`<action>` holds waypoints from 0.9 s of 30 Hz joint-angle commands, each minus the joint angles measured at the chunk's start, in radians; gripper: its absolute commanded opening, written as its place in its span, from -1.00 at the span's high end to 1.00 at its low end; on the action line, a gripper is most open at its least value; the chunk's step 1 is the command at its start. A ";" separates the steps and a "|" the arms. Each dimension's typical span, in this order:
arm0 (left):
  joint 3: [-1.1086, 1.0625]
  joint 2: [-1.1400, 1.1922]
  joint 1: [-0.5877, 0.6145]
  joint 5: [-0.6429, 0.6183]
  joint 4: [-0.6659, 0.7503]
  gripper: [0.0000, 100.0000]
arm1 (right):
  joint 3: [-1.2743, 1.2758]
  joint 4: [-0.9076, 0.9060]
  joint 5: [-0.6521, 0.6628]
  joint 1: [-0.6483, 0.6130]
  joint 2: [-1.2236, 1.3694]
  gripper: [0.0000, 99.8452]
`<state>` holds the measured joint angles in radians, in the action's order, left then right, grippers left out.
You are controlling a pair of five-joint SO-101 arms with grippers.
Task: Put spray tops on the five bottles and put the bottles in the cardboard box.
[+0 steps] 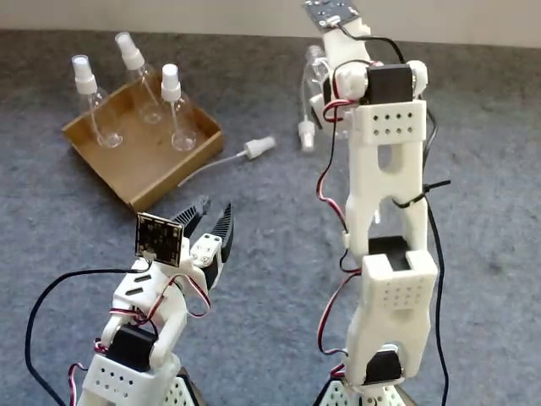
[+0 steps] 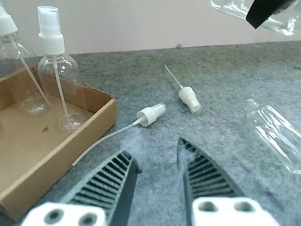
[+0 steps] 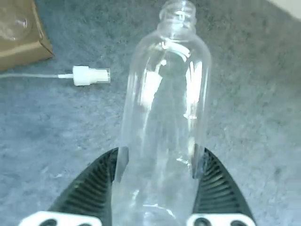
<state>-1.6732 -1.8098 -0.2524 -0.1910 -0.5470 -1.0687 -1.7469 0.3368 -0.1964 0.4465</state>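
Cardboard box (image 1: 139, 173), upper left in high view: 3 capped bottles (image 1: 173, 110) upright inside, done. Fourth bottle (image 3: 164, 94), no top, clamped in right end effector (image 3: 160, 157). Fifth bottle (image 2: 275, 136) lies uncapped on surface (image 1: 270, 245). Spray top (image 1: 259, 147), second spray top (image 1: 306, 134) loose btwn box & right arm (image 1: 389, 169). Left end effector (image 1: 211, 216) released, empty. Est. 3/5 complete.

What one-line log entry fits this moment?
left gripper: open | right gripper: shut on uncapped bottle | cardboard box: three capped bottles | table: two loose spray tops, lying bottle
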 commanded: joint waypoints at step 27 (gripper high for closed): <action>-0.013 -0.018 0.130 0.008 0.006 0.83 | 1.299 0.504 -0.083 -0.143 -0.591 0.84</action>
<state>-1.6732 -1.8098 -0.1327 -0.1910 -0.5470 0.1297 -1.3694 0.2647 -0.3115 -0.0936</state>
